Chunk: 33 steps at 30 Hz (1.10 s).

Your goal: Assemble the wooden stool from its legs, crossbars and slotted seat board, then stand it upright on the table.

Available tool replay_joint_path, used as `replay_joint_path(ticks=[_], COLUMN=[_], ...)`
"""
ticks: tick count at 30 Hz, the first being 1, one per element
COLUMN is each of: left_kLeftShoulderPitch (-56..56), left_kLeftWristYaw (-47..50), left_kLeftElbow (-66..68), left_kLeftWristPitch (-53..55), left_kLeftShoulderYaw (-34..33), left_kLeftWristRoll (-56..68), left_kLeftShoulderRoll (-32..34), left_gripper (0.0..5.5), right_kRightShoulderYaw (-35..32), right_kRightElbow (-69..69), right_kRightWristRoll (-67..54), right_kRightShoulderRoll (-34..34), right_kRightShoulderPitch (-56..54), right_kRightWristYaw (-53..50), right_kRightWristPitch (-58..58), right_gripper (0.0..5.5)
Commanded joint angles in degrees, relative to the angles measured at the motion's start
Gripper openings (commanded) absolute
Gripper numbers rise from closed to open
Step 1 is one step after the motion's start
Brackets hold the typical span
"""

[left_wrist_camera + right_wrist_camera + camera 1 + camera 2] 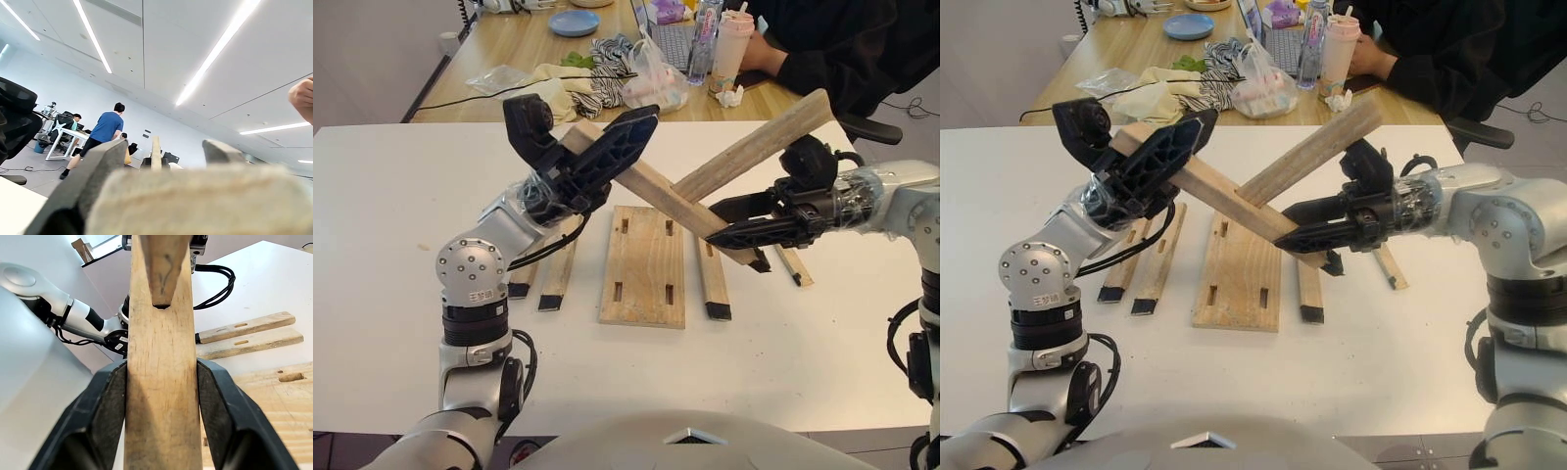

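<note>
Left eye view: the left gripper [628, 137] and the right gripper [713, 225] carry one wooden leg [646, 181] in the air above the white table [401, 196]. Its long axis runs diagonally, high at the far left and low at the near right, where it ends in a black cap. The left gripper's fingers are clamped on the raised end. In the right wrist view the right gripper's two black fingers [110, 396] press on both side faces of the low end. A second piece [759, 142] meets the leg about mid-length, its tip at a dark slot [161, 307] in the leg's face. From there it slants up and away to the right, crossing the leg's line at a wide angle. Its free end shows in line with the table's far edge, next to a cluttered wooden desk [489, 59]. Directly below the joint one seat board [641, 289] lies flat, long axis near to far, with four slots showing. Two spare legs [540, 279] lie side by side just left of the board, parallel to it. One more loose leg [715, 289] lies just right of it, and one thin crossbar [793, 264] lies farther right, partly under the right gripper. A broad band of white tabletop runs between the board's near end and the table's near edge. More of it spreads left of the two spare legs.
</note>
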<state>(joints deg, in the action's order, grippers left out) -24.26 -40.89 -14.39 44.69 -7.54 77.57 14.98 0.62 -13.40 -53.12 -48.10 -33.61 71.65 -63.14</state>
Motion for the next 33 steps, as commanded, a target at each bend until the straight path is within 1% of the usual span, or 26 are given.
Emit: replay_joint_path(ticks=[1,10,19,20,26,27,30,32,33], left_kLeftShoulderPitch=[-0.04,-0.66,-3.31,-3.51,-3.24,-3.14,-2.99,-2.54,-1.85], left_kLeftWristYaw=[-0.21,2.48,3.39,3.29,3.32,3.36,3.37,3.32,3.52], left_kLeftElbow=[0.05,1.75,6.12,6.44,7.61,7.71,8.30,8.10,7.77], left_kLeftWristPitch=[-0.45,-2.53,-6.27,-6.31,-7.56,-7.69,-7.96,-7.76,-7.92], left_kLeftShoulderYaw=[-0.26,-3.98,-11.93,-12.44,-14.26,-14.41,-14.27,-13.84,-12.85], left_kLeftWristRoll=[0.40,2.83,6.65,6.46,7.42,7.57,6.72,5.09,1.44], left_kLeftShoulderRoll=[-1.35,-4.73,-8.12,-8.22,-8.44,-8.44,-8.20,-7.13,-5.24], left_gripper=[2.15,2.10,2.11,2.11,1.99,1.99,1.98,1.98,1.98], right_kRightShoulderYaw=[-0.60,-0.34,-1.12,-1.16,-1.53,-1.66,-1.49,-1.45,-1.07], right_kRightElbow=[0.66,0.07,3.77,4.00,5.44,5.78,5.39,5.30,5.49], right_kRightWristRoll=[-0.52,-0.37,0.11,0.02,0.01,-0.03,-0.01,0.90,3.03], right_kRightShoulderRoll=[-0.06,0.34,2.39,2.43,2.77,3.06,3.21,3.19,3.23], right_kRightShoulderPitch=[-1.21,-0.92,-3.60,-3.90,-5.19,-5.47,-4.38,-2.59,-0.46], right_kRightWristYaw=[0.09,-0.48,-3.60,-3.72,-4.03,-4.39,-4.54,-5.36,-6.77], right_kRightWristPitch=[0.07,1.18,2.35,2.39,2.68,2.59,2.90,3.73,5.51], right_gripper=[2.02,2.02,2.02,2.38,3.46,3.56,3.56,3.56,3.56])
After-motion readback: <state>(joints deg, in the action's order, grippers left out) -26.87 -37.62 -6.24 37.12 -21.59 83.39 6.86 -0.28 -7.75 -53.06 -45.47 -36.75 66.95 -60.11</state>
